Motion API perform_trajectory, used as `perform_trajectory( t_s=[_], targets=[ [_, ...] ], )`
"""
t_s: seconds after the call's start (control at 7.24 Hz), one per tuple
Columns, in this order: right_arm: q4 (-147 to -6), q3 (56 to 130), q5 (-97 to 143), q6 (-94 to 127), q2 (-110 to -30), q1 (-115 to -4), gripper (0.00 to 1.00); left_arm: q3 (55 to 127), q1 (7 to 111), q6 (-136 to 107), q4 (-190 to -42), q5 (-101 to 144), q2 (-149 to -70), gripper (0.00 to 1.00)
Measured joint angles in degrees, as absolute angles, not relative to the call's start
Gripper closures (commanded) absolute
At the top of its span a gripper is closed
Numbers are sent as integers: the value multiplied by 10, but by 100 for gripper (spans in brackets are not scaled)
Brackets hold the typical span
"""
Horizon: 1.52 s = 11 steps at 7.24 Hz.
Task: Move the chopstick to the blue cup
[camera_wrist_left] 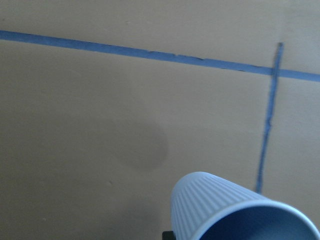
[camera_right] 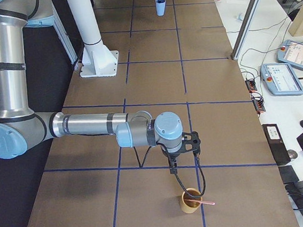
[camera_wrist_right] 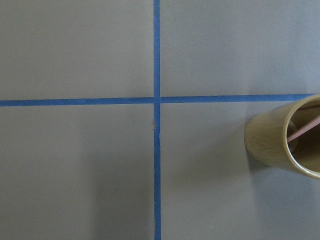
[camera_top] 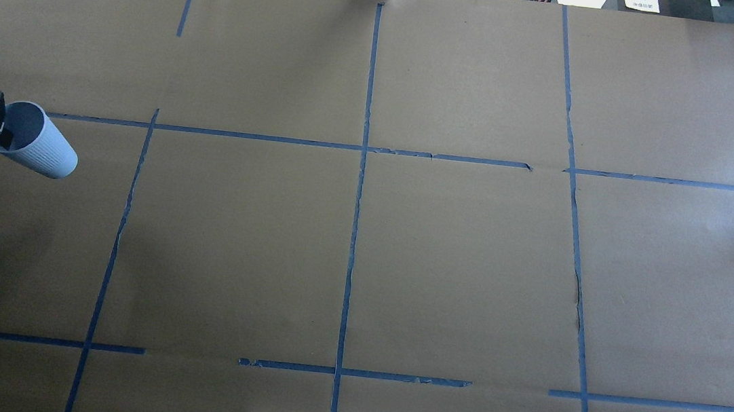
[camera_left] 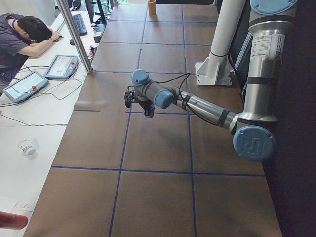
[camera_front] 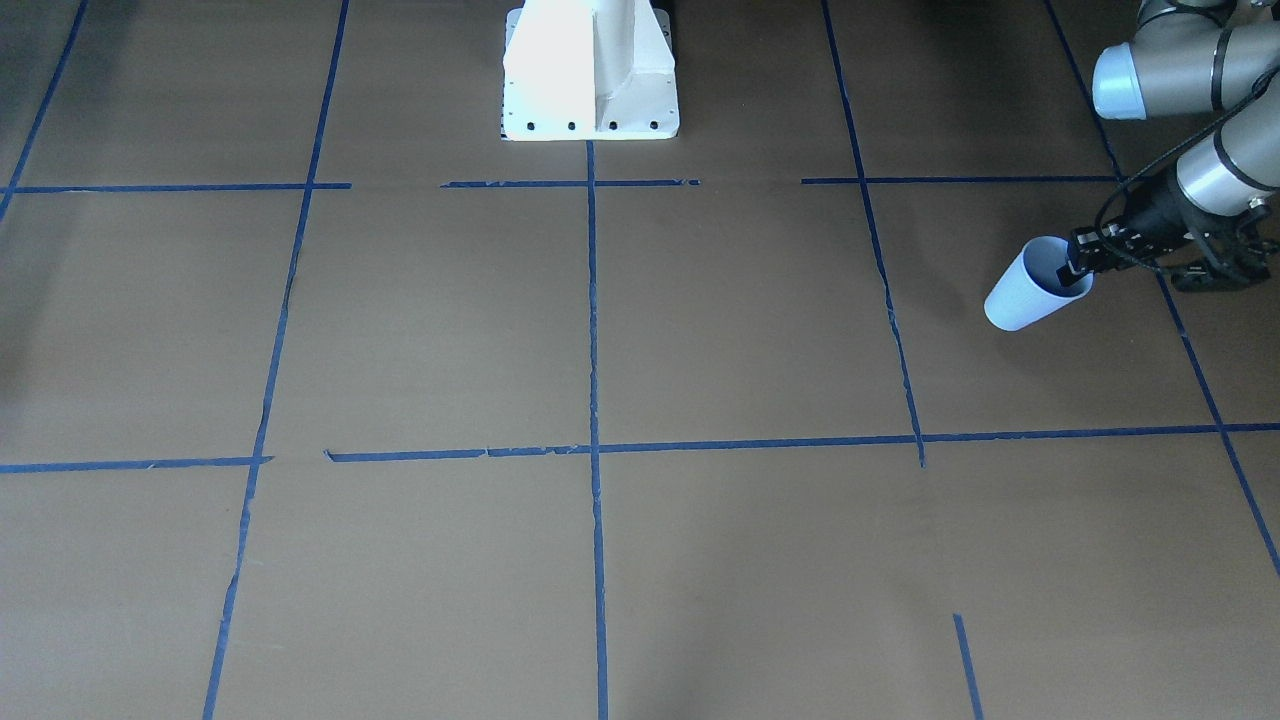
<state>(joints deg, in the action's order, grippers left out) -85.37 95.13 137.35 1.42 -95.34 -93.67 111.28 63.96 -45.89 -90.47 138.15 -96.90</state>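
The table [camera_top: 470, 258], papered brown and marked into a grid by blue tape lines [camera_top: 354, 232], fills the overhead view. Its whole middle lies bare from the white robot base [camera_front: 590, 70] at 6 o'clock to the far edge at 12.

The left arm [camera_left: 207, 108] stretches out to the 9 o'clock edge of that view. The right arm [camera_right: 88, 124] reaches low over the opposite end, beyond the overhead frame's 3 o'clock side.

The left gripper [camera_front: 1072, 275] pinches the rim of the blue cup [camera_top: 36, 145], with one finger inside the mouth and one outside. The cup points its base toward 4 o'clock in the overhead view, and in the left wrist view its shadow lies on the paper apart from it. Open paper runs from the cup toward 3 o'clock.

A tan cup [camera_right: 191, 202] stands at 5 o'clock from the right gripper [camera_right: 189, 144], near the table's end, with free paper around it. The chopstick [camera_right: 203, 200] leans inside it, its pinkish tip sticking out over the rim toward 3 o'clock.

The right wrist view cuts the tan cup off at its 3 o'clock border and shows only a short piece of the chopstick. The right gripper appears only in the right side view, so I cannot tell how its jaws stand. The overhead frame cuts off most of the left gripper.
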Motion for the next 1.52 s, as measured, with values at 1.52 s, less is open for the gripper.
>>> perform_trajectory(
  t_s=[1.52],
  targets=[
    [-852, 986, 1379, 56, -949, -935, 0, 910, 333, -820, -910, 1165, -1355, 97]
  ],
)
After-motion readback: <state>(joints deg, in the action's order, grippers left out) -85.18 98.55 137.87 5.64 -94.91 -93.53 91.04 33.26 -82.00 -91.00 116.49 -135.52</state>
